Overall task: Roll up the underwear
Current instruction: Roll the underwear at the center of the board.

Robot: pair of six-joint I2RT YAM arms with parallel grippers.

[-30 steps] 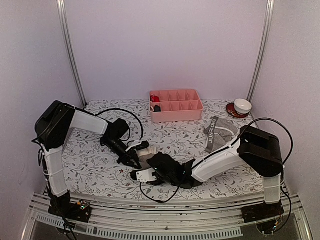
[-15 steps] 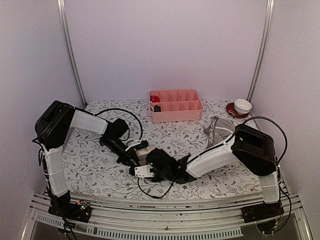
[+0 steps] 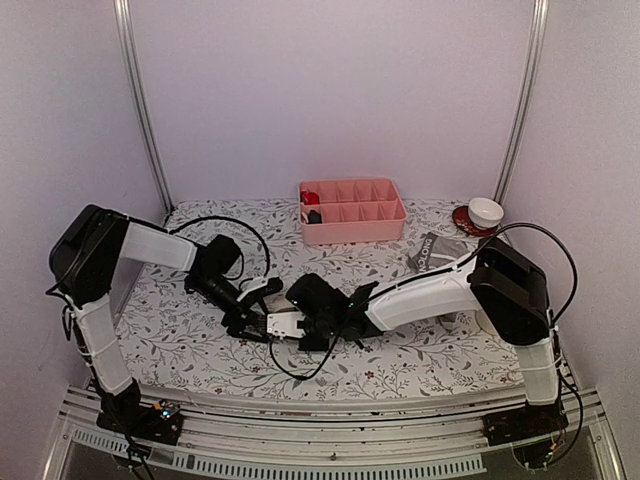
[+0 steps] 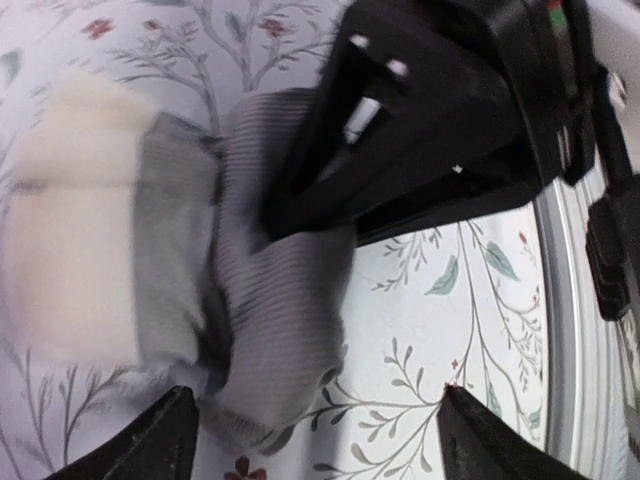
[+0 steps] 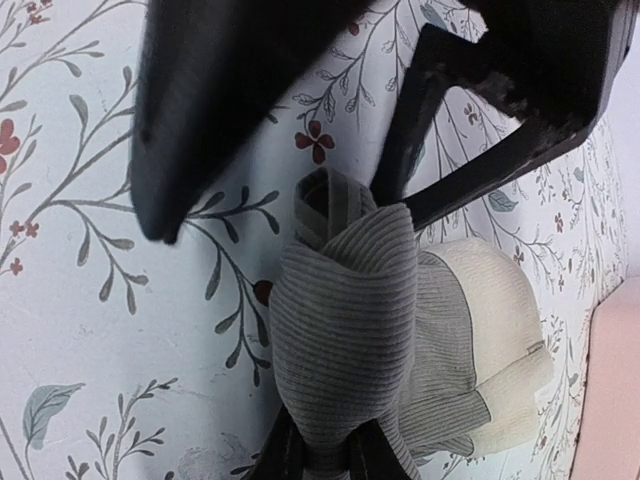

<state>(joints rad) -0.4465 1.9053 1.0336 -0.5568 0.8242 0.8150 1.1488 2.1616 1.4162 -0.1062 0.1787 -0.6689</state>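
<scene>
Counter [image 3: 180,330]: covered in a floral-print cloth, carrying all items noted below.

Left arm [image 3: 150,245]: reached inward across the counter, in front of and to the left of the pink tray [image 3: 352,227].

Right arm [image 3: 430,295]: stretched leftward across the counter, in front of the tray, meeting the left arm there.

Pink tray: divided, standing at the back of the counter near the middle. A small red item [image 3: 310,198] sat in a compartment at its left end.

Boxer-briefs [image 3: 432,255]: grey with a dark lettered waistband, lying in front of the tray's right end, partly hidden by the right arm.

Briefs [image 5: 350,320]: grey ribbed cloth with a pale waistband, bunched into a roll on the counter, well in front of the tray and slightly left of it, between the two grippers.

Left gripper [image 4: 315,440]: jaws spread wide, one finger on each side of the roll, gripping nothing.

Right gripper [image 5: 325,462]: fingers drawn close together, pinching the grey end of the rolled briefs.

Bowl [image 3: 486,210]: white, standing on a red saucer [image 3: 465,222] to the right of the tray, apart from it.
</scene>
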